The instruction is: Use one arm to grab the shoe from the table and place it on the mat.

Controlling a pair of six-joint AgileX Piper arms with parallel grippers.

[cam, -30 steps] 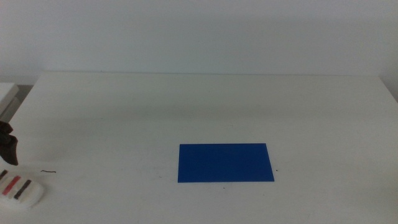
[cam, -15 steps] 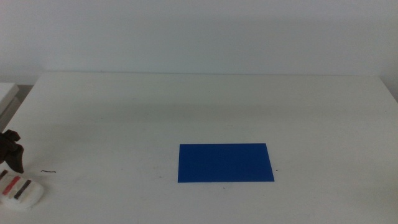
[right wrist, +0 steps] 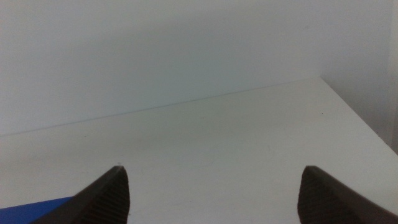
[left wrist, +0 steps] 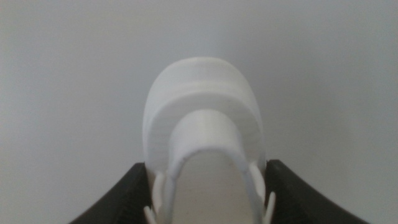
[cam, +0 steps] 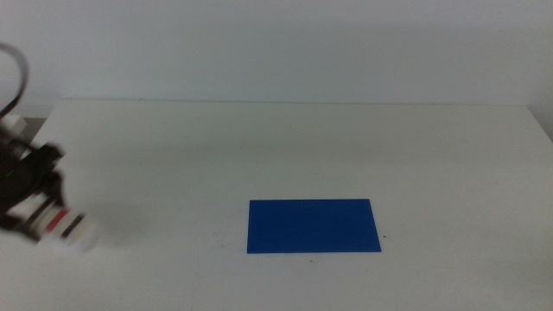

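While the left gripper (cam: 54,226) pinches the shoe (cam: 69,229) near the table's (cam: 285,147) left edge, open tabletop separates it from the mat (cam: 313,226); right gripper (right wrist: 211,186) spread wide.

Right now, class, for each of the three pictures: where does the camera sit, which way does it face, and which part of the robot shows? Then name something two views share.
Middle view: above the table, looking forward and down; the left gripper enters at the left with the shoe, the mat at centre.
Left wrist view: on the left arm's wrist, looking along its jaws clamped on the shoe.
Right wrist view: on the waiting right arm's wrist, over the table; the right gripper open, a mat corner showing.
Shared: middle and left wrist views both show the shoe.
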